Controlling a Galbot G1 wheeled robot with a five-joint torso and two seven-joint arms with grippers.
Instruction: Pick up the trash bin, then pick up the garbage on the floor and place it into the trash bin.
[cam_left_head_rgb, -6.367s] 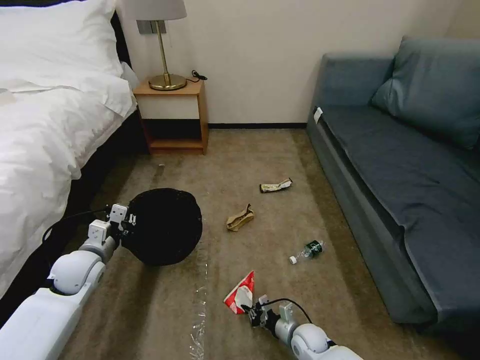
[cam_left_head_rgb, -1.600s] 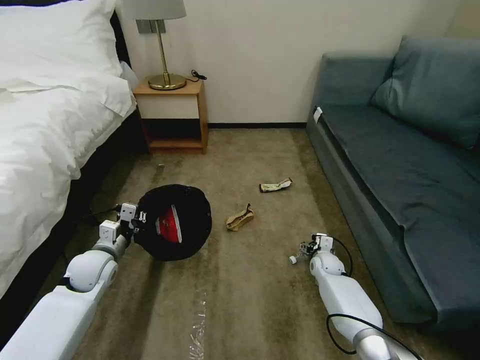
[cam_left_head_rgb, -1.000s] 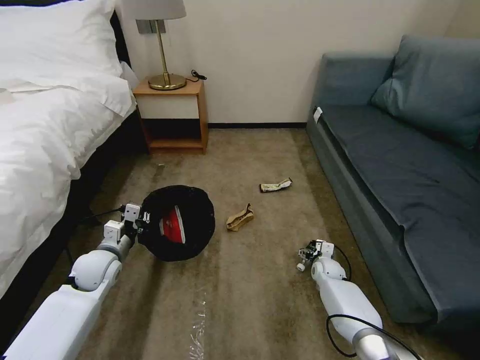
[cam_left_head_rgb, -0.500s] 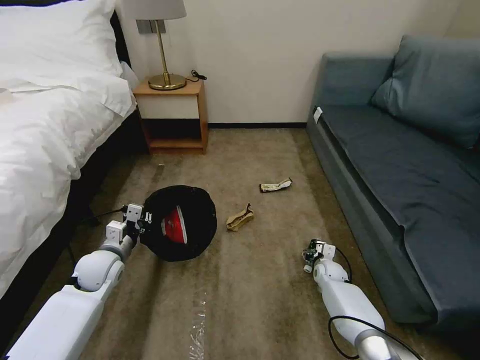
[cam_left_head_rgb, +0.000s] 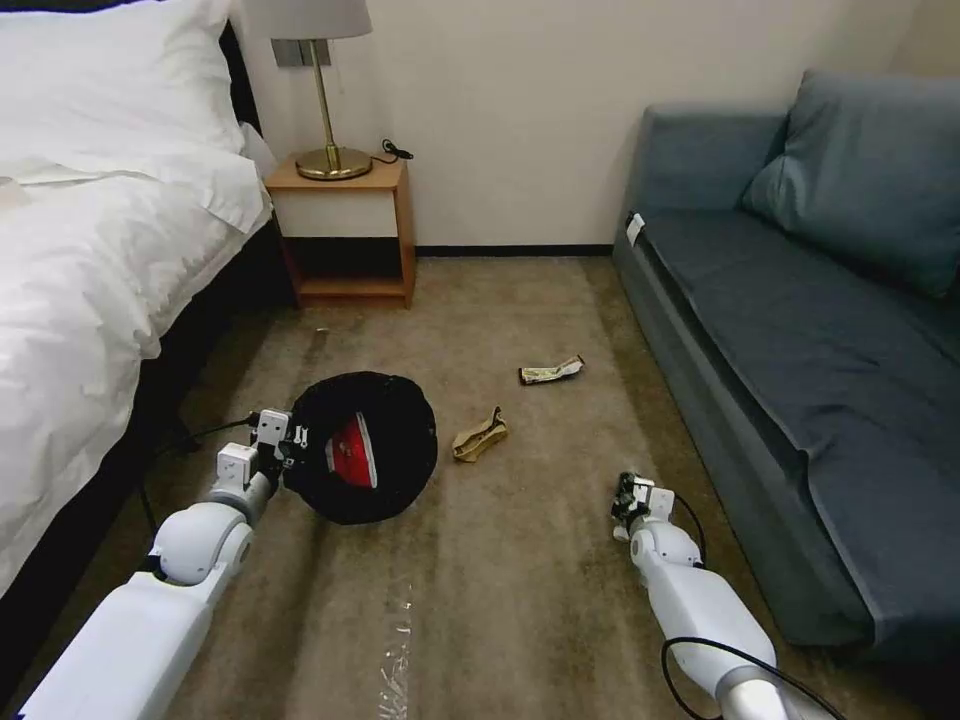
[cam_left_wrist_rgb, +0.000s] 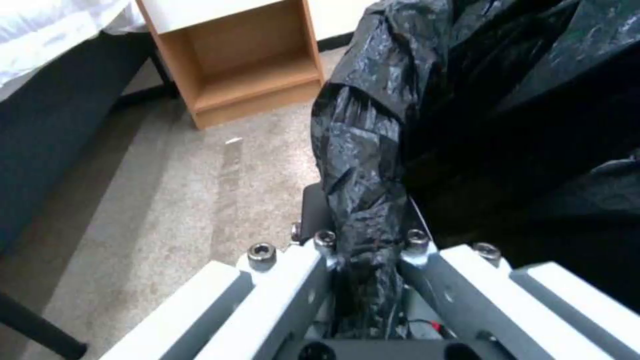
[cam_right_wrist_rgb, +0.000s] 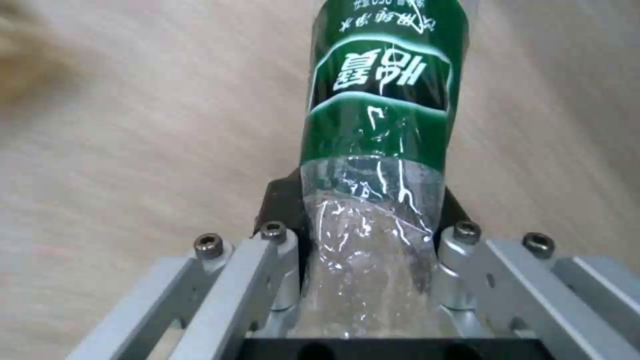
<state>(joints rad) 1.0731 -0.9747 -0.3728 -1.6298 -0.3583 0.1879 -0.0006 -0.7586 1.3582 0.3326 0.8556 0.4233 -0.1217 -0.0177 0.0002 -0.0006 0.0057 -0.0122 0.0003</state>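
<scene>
Our L gripper (cam_left_wrist_rgb: 363, 260) clamped on bin (cam_left_head_rgb: 365, 445) rim, carton (cam_left_head_rgb: 350, 452) inside. R gripper (cam_right_wrist_rgb: 363, 240) grasping bottle (cam_right_wrist_rgb: 383, 115) near sofa (cam_left_head_rgb: 800, 400); wrapper (cam_left_head_rgb: 551, 371), scrap (cam_left_head_rgb: 480, 437) between bin & sofa.

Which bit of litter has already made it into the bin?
The red-and-white carton: it lies inside the black-lined trash bin held by the left gripper. The brown scrap and the wrapper lie on the carpet; the bottle is in the right gripper.
</scene>
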